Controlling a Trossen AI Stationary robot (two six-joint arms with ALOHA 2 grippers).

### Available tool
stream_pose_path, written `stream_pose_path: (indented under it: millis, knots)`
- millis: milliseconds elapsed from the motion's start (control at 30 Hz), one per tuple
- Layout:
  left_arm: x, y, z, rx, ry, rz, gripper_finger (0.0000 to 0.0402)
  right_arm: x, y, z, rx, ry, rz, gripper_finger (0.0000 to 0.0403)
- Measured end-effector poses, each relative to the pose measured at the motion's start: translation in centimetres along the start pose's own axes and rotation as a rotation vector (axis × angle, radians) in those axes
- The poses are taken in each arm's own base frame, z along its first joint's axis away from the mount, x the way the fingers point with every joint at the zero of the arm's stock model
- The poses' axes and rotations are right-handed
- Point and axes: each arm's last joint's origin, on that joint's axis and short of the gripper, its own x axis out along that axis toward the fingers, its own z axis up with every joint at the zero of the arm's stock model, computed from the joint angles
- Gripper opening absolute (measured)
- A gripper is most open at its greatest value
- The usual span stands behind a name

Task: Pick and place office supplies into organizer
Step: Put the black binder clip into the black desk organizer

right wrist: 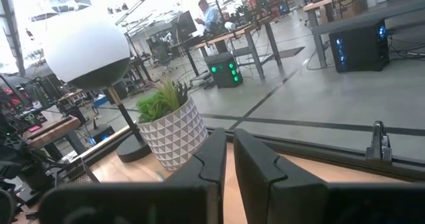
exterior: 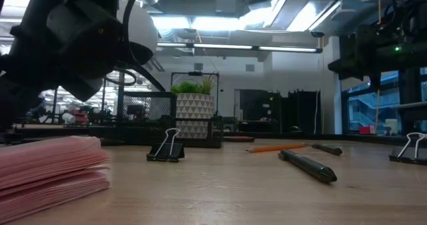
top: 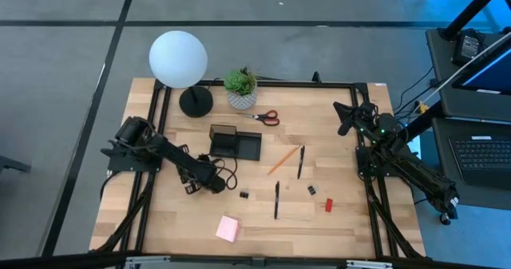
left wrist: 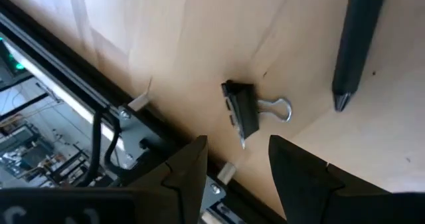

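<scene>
One binder clip (left wrist: 242, 111) lay between the left gripper's (left wrist: 238, 159) partly open, empty fingers, near the pen (left wrist: 355, 41); small, rigid, light, probably best pinched across its black body.

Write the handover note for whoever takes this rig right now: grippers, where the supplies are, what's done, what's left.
Left gripper: open, low over the table, lined up on a binder clip that lies just ahead of its fingers, not gripped.
Right gripper: shut, holding nothing, parked high at the table's right rear.
Organizer: at centre rear; no supplies visible in it.
Still loose on the table: scissors, orange pencil, two pens, second clip, red block, pink sticky pad.
Done: nothing placed. Left: everything, starting with the clip.
</scene>
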Motion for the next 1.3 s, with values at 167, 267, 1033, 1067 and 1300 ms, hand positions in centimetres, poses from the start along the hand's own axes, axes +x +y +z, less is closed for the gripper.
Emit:
stream_pose_path:
  millis: [167,267,1033,1067,1300]
  knots:
    - [0.8,0.2,0.2,-0.011,0.013,0.0,0.0155,0.0,0.0,0.1,-0.001,-0.006,0.002,0.0035]
    - [1.1,0.3,0.1,-0.012,0.023,0.01,0.0154,0.0,0.0,0.1,-0.002,-0.005,0.002,0.0035]
    - [1.2,0.0,0.3,0.007,0.001,-0.031,0.004,0.0,0.0,0.0,-0.007,-0.005,0.001,0.0035]
    - [1.2,0.0,0.3,0.015,0.005,-0.027,0.0032,0.0,0.0,0.1,-0.007,-0.005,0.002,0.0035]
    - [1.0,0.1,0.1,0.056,0.029,-0.03,0.0004,0.0,0.0,0.0,-0.007,-0.005,0.001,0.0035]
